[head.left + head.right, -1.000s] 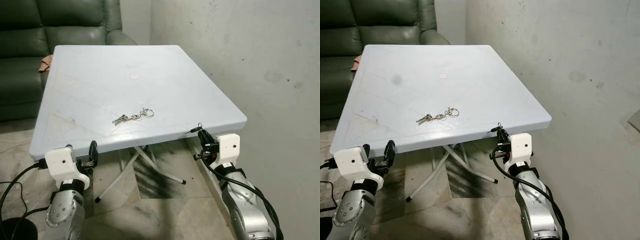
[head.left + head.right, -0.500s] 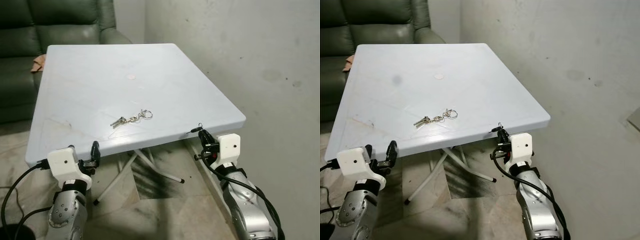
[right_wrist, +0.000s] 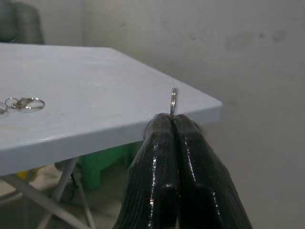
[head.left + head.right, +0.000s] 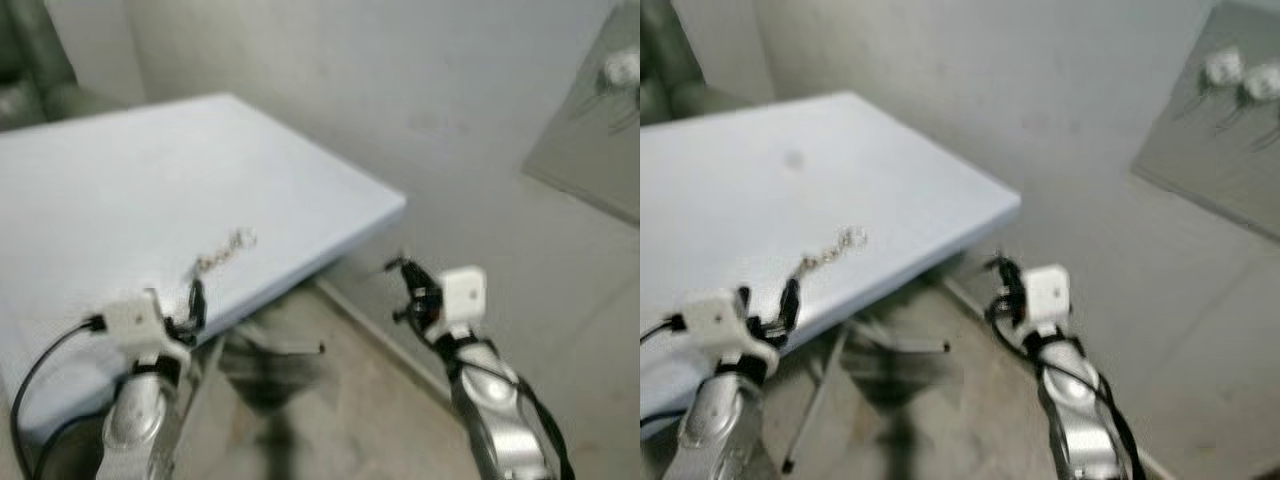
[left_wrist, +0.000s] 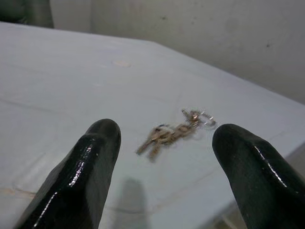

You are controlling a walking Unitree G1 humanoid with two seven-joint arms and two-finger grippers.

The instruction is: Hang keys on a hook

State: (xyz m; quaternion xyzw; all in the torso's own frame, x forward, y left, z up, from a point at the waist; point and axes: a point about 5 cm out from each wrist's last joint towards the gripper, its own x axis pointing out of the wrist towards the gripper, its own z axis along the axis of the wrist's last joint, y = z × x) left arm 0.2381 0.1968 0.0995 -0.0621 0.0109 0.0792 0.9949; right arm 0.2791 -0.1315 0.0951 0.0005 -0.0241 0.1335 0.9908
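So the small bunch of metal keys on a chain (image 5: pixel 174 133) lies flat on the pale blue plastic counter (image 4: pixel 120 180), dead ahead of the spread left pincer (image 5: pixel 164 157) and nearer it, while the right pincer (image 3: pixel 172 125) is pinching a thin metal ring (image 3: pixel 173 101).

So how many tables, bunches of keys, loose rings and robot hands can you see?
table: 1
bunch of keys: 1
metal ring: 1, pinched in the right end effector
end effectors: 2, counting the open left end effector
Total: 5
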